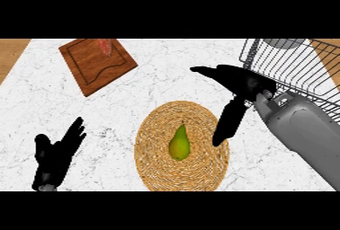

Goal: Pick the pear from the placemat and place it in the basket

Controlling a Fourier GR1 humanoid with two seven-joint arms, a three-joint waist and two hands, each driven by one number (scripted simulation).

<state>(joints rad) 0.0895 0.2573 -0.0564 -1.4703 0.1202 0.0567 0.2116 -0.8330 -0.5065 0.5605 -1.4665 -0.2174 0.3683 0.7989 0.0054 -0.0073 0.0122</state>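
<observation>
Black fingers (225, 126) of your right hand (242, 83) hang straight and spread, tips over the placemat's (154, 167) right edge, beside the pear (179, 143) but not touching it. Your pear lies at the woven placemat's centre, stem pointing away from you. Behind that hand sits the wire basket (302, 63). Your left hand (56, 155) rests open at lower left, left of the placemat.

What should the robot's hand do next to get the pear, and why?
Probably lower the right hand left and down onto the pear. The pear lies untouched on the round placemat, and the hand's fingers are open beside it, not around it. The basket waits at the right.
</observation>
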